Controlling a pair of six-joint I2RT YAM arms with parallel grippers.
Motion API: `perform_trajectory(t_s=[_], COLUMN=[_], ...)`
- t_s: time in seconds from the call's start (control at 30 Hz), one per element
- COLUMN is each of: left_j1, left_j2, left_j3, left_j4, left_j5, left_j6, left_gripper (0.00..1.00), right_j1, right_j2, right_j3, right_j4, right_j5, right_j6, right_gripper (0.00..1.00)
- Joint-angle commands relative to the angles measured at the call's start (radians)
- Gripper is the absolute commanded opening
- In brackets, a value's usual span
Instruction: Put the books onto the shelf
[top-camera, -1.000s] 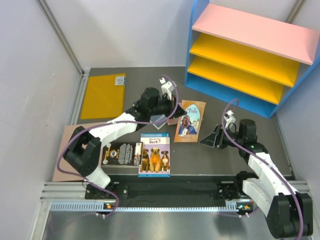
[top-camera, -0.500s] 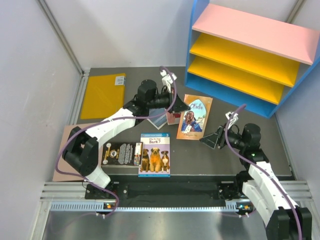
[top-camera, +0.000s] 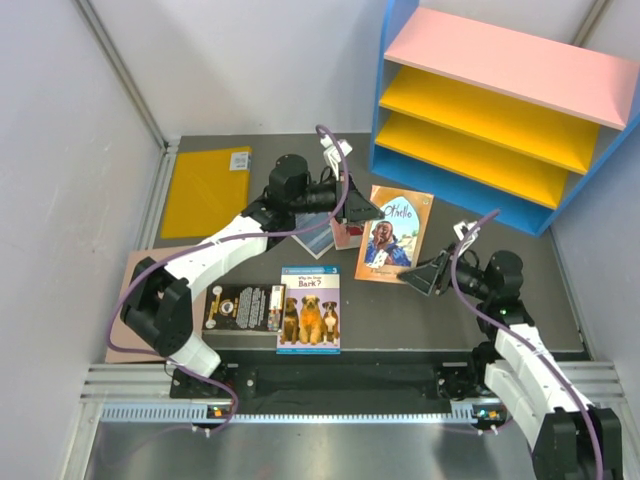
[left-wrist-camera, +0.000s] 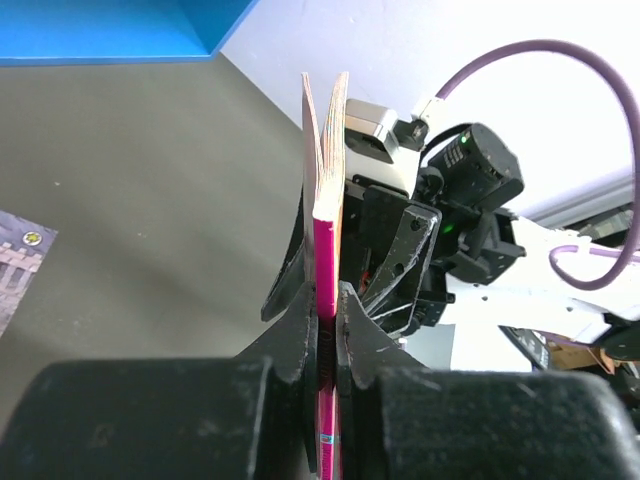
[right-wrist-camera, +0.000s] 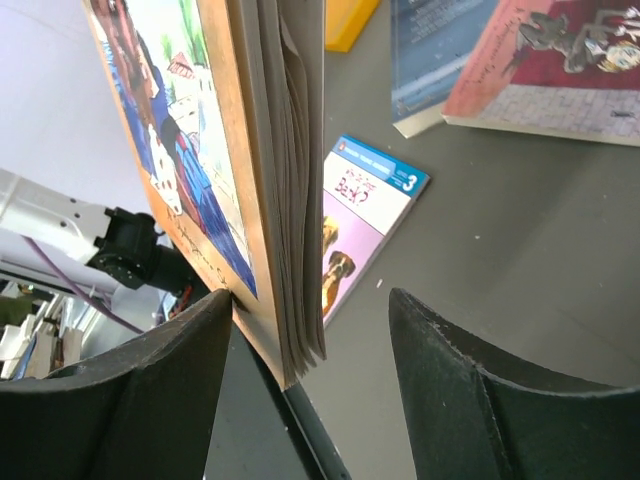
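The tan book (top-camera: 395, 232) with a blue figure is held off the table, my left gripper (top-camera: 360, 212) shut on its pink spine (left-wrist-camera: 327, 250). My right gripper (top-camera: 432, 274) is open around the book's lower edge (right-wrist-camera: 285, 200); the cover touches one finger (right-wrist-camera: 150, 400), and a gap separates the pages from the other finger (right-wrist-camera: 500, 400). The blue dog book (top-camera: 310, 308) and the black book (top-camera: 243, 307) lie flat near the front edge. A greyish-blue book (top-camera: 316, 240) and a red-and-white book (right-wrist-camera: 560, 60) lie partly under the left arm. The shelf (top-camera: 500, 110) stands at the back right.
A plain yellow sheet (top-camera: 207, 190) lies at the back left and a pinkish-brown board (top-camera: 128, 300) lies under the black book at the left. Walls close in on both sides. The shelf's blue side (left-wrist-camera: 110, 30) shows at the top of the left wrist view.
The left gripper has carried the tan book up and a little to the right. The right gripper has opened slightly and moved up around the book's lower edge.
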Motion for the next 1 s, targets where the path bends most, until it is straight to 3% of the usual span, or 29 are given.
perform_trajectory(t_s=[0.0, 0.23, 0.33, 0.37, 0.43, 0.47, 0.57, 0.7, 0.73, 0.77, 0.97], left_j1=[0.003, 0.007, 0.01, 0.012, 0.013, 0.015, 0.021, 0.036, 0.045, 0.052, 0.095], left_j2=[-0.039, -0.017, -0.006, -0.003, 0.007, 0.007, 0.01, 0.007, 0.007, 0.004, -0.019], left_j3=[0.042, 0.037, 0.04, 0.04, 0.04, 0.04, 0.037, 0.034, 0.031, 0.029, 0.002], left_j4=[0.109, 0.163, 0.163, 0.163, 0.163, 0.161, 0.14, 0.083, 0.057, 0.045, -0.041], left_j5=[0.04, 0.034, 0.033, 0.03, 0.034, 0.033, 0.02, -0.003, -0.009, -0.022, -0.061], left_j6=[-0.04, -0.072, -0.074, -0.076, -0.076, -0.076, -0.065, -0.028, -0.013, -0.004, 0.059], left_gripper=[0.0, 0.0, 0.0, 0.0, 0.0, 0.0, 0.0, 0.18, 0.26, 0.4, 0.65], right_j1=[0.009, 0.01, 0.009, 0.009, 0.012, 0.01, 0.01, 0.01, 0.009, 0.01, 0.01], right_j2=[-0.038, -0.004, 0.008, 0.01, 0.004, -0.005, -0.039, -0.056, -0.056, -0.05, 0.013], right_j3=[-0.047, -0.064, -0.044, -0.041, -0.027, -0.02, 0.029, 0.149, 0.172, 0.196, 0.371], right_j4=[0.245, 0.369, 0.351, 0.346, 0.319, 0.294, 0.17, 0.009, -0.041, -0.071, -0.209], right_j5=[-0.033, -0.106, -0.122, -0.122, -0.117, -0.1, -0.07, -0.039, -0.033, -0.019, 0.015], right_j6=[0.131, 0.199, 0.198, 0.196, 0.19, 0.169, 0.106, 0.02, 0.009, -0.026, -0.106], right_gripper=[0.64, 0.58, 0.42, 0.3, 0.2, 0.08, 0.0, 0.0, 0.0, 0.0, 0.0])
